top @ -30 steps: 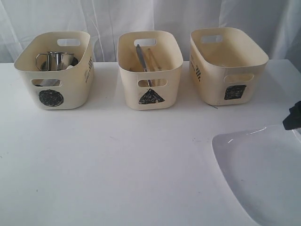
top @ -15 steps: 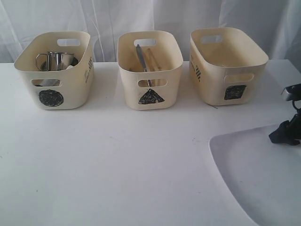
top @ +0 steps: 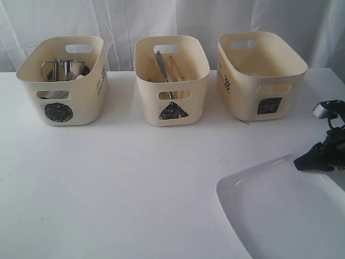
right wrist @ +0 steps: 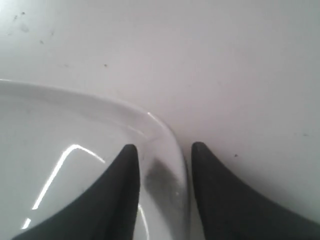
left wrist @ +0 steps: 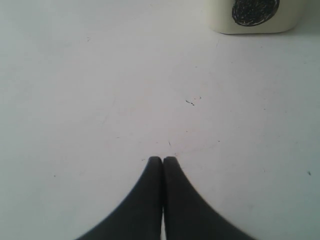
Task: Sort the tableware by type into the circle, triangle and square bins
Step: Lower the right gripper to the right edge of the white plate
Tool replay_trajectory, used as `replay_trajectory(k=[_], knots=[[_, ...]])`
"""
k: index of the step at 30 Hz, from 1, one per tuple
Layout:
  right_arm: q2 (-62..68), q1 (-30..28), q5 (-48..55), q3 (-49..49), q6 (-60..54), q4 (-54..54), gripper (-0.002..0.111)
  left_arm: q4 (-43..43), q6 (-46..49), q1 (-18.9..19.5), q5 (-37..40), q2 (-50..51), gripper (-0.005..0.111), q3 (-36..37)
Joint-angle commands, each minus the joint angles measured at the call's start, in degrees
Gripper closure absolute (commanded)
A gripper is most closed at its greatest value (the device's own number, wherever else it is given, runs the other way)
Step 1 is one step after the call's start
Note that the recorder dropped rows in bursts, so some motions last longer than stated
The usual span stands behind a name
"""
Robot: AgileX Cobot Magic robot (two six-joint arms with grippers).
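The large white squarish plate (top: 280, 210) sits at the front right of the table, and my right gripper (top: 303, 162) is shut on its far rim. The right wrist view shows that gripper (right wrist: 162, 147) with one finger inside the plate (right wrist: 60, 130) and one outside the rim. A steel mug (top: 64, 69) rests in the circle bin (top: 32, 75). A knife (top: 161, 66) and wooden chopsticks (top: 175, 66) lean in the triangle bin (top: 199, 75). My left gripper (left wrist: 162, 159) is shut and empty over bare table, outside the exterior view.
The square bin (top: 242, 97) stands at the back right, just beyond the plate. The circle bin's marked front (left wrist: 255, 20) shows at the edge of the left wrist view. White curtains hang behind the bins.
My right gripper has come in from the right edge and moved left. The plate has moved left with it, farther onto the table.
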Motion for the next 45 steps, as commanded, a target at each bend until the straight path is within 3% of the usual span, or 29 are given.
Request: replay_trajectory(k=[1, 7, 13, 17, 19, 21, 23, 24, 35, 40, 45], knots=[[-0.15, 0.01, -3.77, 0.17, -0.75, 0.50, 0.075, 0.00, -0.07, 0.15, 0.13, -0.26, 0.107, 0.29], [0.51, 0.01, -2.61, 0.17, -4.59, 3.11, 0.073, 0.00, -0.07, 0.15, 0.13, -0.26, 0.107, 0.29], [4.89, 0.01, 2.20, 0.17, -16.03, 3.26, 0.054, 0.00, -0.07, 0.15, 0.13, -0.26, 0.107, 0.29], [8.36, 0.01, 2.00, 0.17, -16.30, 3.16, 0.054, 0.00, -0.07, 0.15, 0.13, -0.26, 0.107, 0.29], [9.23, 0.01, 2.31, 0.17, -17.45, 3.16, 0.062, 0.00, -0.07, 0.15, 0.13, -0.26, 0.107, 0.29], [9.69, 0.01, 2.84, 0.17, -17.45, 3.16, 0.079, 0.00, -0.07, 0.15, 0.13, -0.26, 0.107, 0.29], [9.69, 0.01, 2.96, 0.17, -17.45, 2.63, 0.102, 0.00, -0.07, 0.15, 0.13, -0.26, 0.107, 0.29], [9.69, 0.01, 3.06, 0.17, -17.45, 2.59, 0.108, 0.00, -0.07, 0.15, 0.13, -0.26, 0.107, 0.29], [6.88, 0.01, 4.07, 0.17, -17.22, 1.63, 0.108, 0.00, -0.07, 0.15, 0.13, -0.26, 0.107, 0.29], [5.03, 0.01, 5.42, 0.17, -11.26, -1.35, 0.108, 0.00, -0.07, 0.15, 0.13, -0.26, 0.107, 0.29], [5.17, 0.01, 4.13, 0.17, -8.10, -12.21, 0.086, 0.00, -0.07, 0.15, 0.13, -0.26, 0.107, 0.29]])
